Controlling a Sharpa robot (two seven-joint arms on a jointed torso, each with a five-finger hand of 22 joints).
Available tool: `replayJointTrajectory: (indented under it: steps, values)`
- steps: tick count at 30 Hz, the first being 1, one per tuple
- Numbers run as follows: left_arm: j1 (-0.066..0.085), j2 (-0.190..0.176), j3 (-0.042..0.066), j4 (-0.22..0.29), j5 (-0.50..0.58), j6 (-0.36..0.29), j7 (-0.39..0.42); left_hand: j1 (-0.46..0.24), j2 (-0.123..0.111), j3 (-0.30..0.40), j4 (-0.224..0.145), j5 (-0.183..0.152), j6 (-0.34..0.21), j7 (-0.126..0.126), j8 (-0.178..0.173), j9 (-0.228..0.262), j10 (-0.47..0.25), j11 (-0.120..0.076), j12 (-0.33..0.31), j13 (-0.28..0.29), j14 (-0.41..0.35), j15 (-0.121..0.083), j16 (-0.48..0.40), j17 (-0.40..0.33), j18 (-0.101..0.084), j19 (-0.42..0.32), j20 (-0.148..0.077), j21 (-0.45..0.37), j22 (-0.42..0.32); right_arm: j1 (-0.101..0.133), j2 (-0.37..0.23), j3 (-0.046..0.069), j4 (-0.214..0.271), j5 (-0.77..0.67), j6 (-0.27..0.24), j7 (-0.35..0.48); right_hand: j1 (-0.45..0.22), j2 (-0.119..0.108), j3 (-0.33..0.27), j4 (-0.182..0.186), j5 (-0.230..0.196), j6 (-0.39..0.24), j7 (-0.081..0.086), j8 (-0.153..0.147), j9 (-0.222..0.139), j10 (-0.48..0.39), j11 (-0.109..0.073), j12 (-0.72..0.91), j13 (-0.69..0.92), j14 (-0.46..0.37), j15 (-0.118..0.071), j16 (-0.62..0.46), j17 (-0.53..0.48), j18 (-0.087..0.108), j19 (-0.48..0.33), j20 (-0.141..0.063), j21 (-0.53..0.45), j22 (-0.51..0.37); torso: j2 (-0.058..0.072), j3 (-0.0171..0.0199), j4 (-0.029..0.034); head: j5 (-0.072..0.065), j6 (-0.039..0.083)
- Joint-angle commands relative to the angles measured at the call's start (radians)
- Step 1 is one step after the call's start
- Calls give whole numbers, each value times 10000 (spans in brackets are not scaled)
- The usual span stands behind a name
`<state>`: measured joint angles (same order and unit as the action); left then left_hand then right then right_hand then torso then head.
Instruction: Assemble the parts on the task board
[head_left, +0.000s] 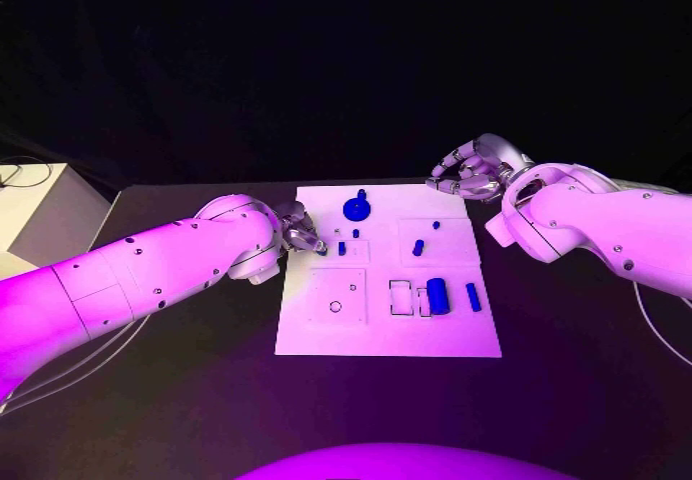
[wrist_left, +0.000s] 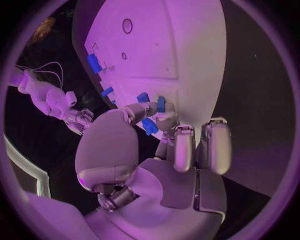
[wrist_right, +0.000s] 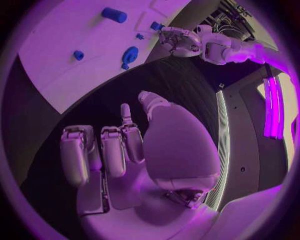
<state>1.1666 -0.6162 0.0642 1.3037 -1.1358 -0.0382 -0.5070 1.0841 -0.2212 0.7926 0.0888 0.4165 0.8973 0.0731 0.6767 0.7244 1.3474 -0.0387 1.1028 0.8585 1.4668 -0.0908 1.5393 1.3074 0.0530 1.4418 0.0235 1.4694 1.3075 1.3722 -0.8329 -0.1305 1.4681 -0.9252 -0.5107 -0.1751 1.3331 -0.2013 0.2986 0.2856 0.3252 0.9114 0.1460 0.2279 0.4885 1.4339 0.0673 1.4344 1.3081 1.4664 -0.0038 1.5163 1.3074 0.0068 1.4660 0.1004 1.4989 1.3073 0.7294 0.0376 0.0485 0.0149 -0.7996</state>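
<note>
A small blue part (wrist_left: 150, 126) seems pinched by the left hand (head_left: 299, 230) at mid-frame — easily dropped; the right hand (head_left: 476, 168), upper right, is curled empty.

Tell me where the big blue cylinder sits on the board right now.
In the head view the big blue cylinder lies on the task board, on the robot's right half, between a white rectangular slot and a thinner blue bar.

White rectangular task board (head_left: 387, 335) flat on the table, outlined recesses across its face. Round blue disc part (head_left: 356, 208) near the far edge. Small blue peg (head_left: 418, 247) standing mid-board, a tinier one (head_left: 342, 248) to its left. Large blue cylinder (head_left: 437, 295) lying lengthwise in the near half, thin blue bar (head_left: 473, 296) just beside it.
</note>
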Motion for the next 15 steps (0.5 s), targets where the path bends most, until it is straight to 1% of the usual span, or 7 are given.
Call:
replayJointTrajectory:
  steps: [1, 6, 8, 12, 15]
  values:
    - [-52, 27, -43, -20, -98, 392, -125, -30, 99, 988, -965, 33, 482, -425, 15, 1377, -3, -46, -52, -5, 875, -49, -32, 2049, -43, -37, -45, -38, 684, -8, -16, 1, 30, -143, 16, 95, -98, 3, 65, 9, 59, -62, 8, 69, 19, -63, -34, -55, 1058, 724, -58, -44, 1304, 115, 701, -53, -40, 2228, -1, 6, 5, -3, 13]
    - [-52, 57, -43, -59, -109, 433, -134, -37, 100, 983, -965, 31, 483, -425, 19, 1379, 8, -46, -35, 22, 877, -50, -27, 2058, -44, -34, -47, -36, 689, -10, -30, 1, 51, -154, 12, 94, -98, 3, 65, 9, 59, -62, 8, 69, 19, -63, -34, -55, 1058, 724, -58, -44, 1304, 115, 701, -53, -40, 2228, -2, 13, -8, 10, -10]
    - [-52, 74, -43, -77, -114, 461, -137, -40, 101, 981, -964, 29, 484, -425, 21, 1380, 13, -46, -27, 34, 877, -50, -27, 2057, -44, -34, -47, -36, 690, -10, -31, 1, 55, -156, 12, 93, -98, 3, 65, 9, 59, -62, 8, 69, 19, -63, -34, -55, 1058, 724, -58, -44, 1304, 115, 701, -53, -40, 2228, 2, 9, -11, 10, 1]
    - [-51, 109, -41, -112, -156, 539, -144, -59, 105, 961, -957, 20, 497, -429, 33, 1385, 39, -47, 2, 74, 887, -50, -6, 2093, -47, -25, -48, -30, 703, -11, -37, 1, 60, -158, 7, 94, -100, -4, 71, 6, 69, -61, 7, 72, 24, -65, -35, -57, 1055, 724, -59, -45, 1303, 119, 695, -53, -55, 2219, -2, 14, -8, 10, -42]
    - [-50, 131, -40, -131, -156, 639, -144, -101, 112, 906, -944, 4, 535, -447, 61, 1395, 107, -57, 79, 181, 905, -52, 31, 2153, -58, 0, -50, -12, 740, -11, -40, 1, 62, -158, 5, 95, -100, -4, 71, 6, 69, -61, 7, 72, 24, -65, -35, -57, 1055, 724, -59, -45, 1303, 119, 695, -53, -55, 2219, -2, 16, -10, 14, -46]
